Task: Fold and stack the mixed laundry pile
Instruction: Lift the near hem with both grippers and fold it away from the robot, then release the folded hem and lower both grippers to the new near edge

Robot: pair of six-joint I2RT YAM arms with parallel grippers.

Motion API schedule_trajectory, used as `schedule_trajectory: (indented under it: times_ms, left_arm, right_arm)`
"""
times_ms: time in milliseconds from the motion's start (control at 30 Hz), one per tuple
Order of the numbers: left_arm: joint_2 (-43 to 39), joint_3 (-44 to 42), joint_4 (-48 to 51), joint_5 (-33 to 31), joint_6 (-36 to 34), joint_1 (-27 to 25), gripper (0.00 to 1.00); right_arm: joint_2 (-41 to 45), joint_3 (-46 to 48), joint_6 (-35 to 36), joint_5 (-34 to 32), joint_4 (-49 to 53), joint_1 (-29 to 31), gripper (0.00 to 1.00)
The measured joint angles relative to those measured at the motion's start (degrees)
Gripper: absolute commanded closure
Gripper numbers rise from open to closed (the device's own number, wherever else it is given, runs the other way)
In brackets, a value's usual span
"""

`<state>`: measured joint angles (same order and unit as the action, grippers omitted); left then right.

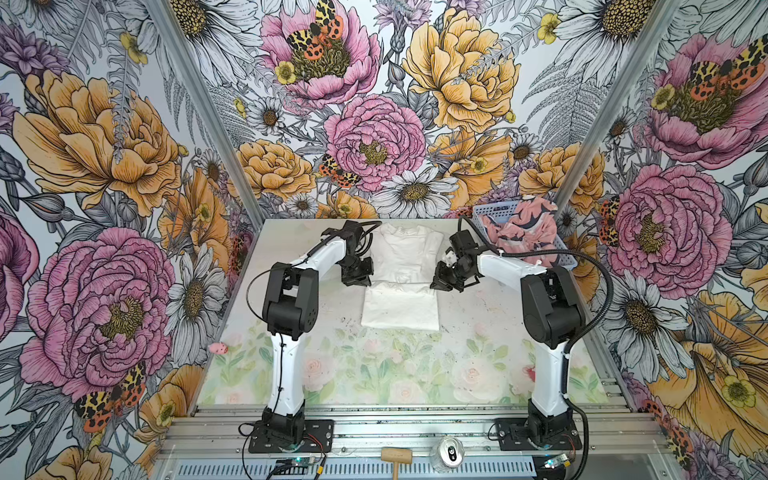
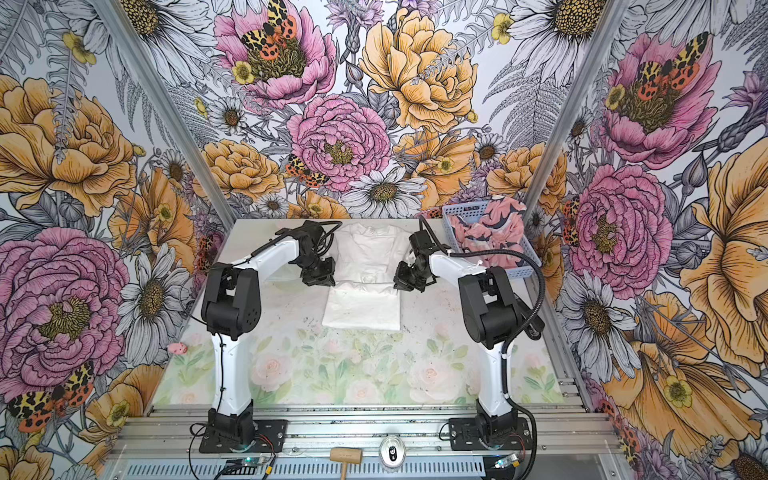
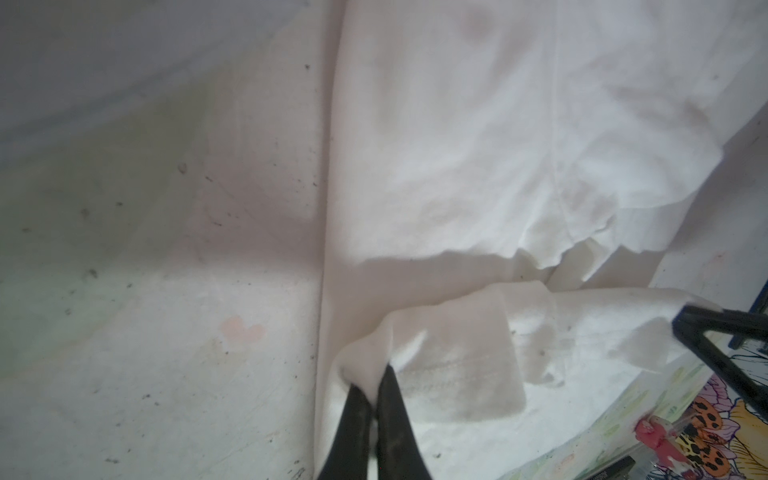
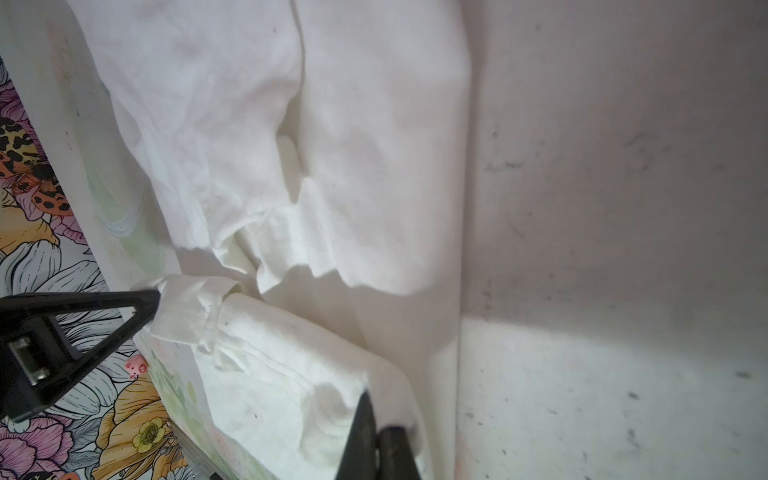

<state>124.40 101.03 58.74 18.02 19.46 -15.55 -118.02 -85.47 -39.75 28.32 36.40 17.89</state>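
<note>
The white T-shirt [image 1: 401, 257] [image 2: 365, 253] lies lengthwise on the table's far middle, with its near part folded up. My left gripper [image 1: 365, 282] [image 3: 376, 378] is shut on a bunched corner of the shirt's lifted edge. My right gripper [image 1: 434, 286] [image 4: 378, 415] is shut on the opposite corner of that edge. The fold hangs between them above the shirt's body [image 3: 457, 124] [image 4: 249, 104]. The pink garment [image 1: 523, 232] [image 2: 490, 235] with navy and white shapes is heaped in the light blue basket [image 1: 565, 259] at the back right.
A small pink toy [image 1: 217, 348] sits at the table's left edge. A wooden mallet [image 1: 397, 456] and a can [image 1: 449, 453] rest on the front rail. Flowered walls close in on three sides.
</note>
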Motion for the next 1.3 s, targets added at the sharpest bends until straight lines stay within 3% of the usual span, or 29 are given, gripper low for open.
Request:
schedule_trajectory:
  times_ms: [100, 233, 433, 667, 933, 1300]
  left_arm:
    - [0.00, 0.39, -0.11, -0.37, -0.11, 0.15, 0.70]
    - [-0.20, 0.39, -0.04, -2.14, 0.20, 0.70, 0.57]
    - [-6.19, -2.86, -0.22, -4.15, 1.14, 1.09, 0.54]
    - [-13.05, -10.84, -0.44, -4.15, 1.18, -2.23, 0.55]
    - [-6.95, -10.69, -1.64, -3.13, 1.14, -6.21, 0.55]
    - [0.52, -1.07, -1.99, -2.97, -0.37, -3.76, 0.55]
  right_arm:
    - [-0.11, -0.22, 0.09, -0.07, 0.02, -0.15, 0.73]
    - [0.20, -0.35, 1.03, -1.31, 0.04, -0.35, 0.61]
    - [7.78, 5.09, 0.79, -3.10, -0.15, 0.22, 0.60]
    - [14.03, 11.58, -3.37, -2.45, -4.02, 7.52, 0.60]
    - [8.26, 12.02, -5.42, -1.75, -8.26, 8.94, 0.60]
    - [2.45, 5.35, -5.51, -3.52, -9.05, 6.71, 0.59]
